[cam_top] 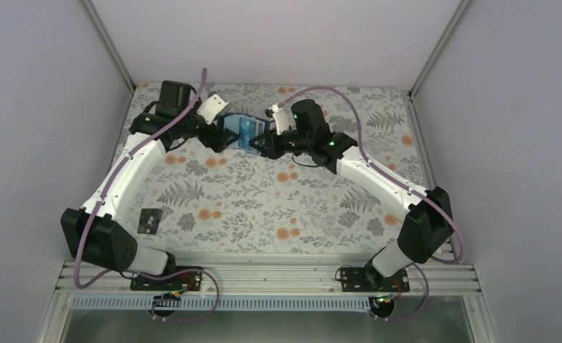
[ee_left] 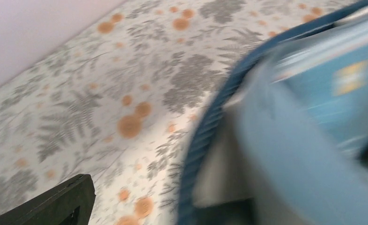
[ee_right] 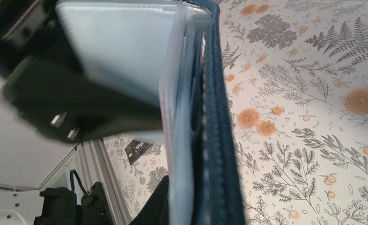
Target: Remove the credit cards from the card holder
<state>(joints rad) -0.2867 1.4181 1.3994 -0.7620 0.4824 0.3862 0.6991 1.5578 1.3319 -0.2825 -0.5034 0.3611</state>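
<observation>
Well, floral-print cloth between pale walls, black card lying near-left, my right gripper clamped on the card holder, left gripper spread wide beside it.

The blue card holder is at twelve o'clock, between the left gripper and the right gripper. A black card lies on the flowered table at eight o'clock.

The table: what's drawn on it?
Table: grey ferns, orange flowers on white; clearest in right wrist view.
</observation>
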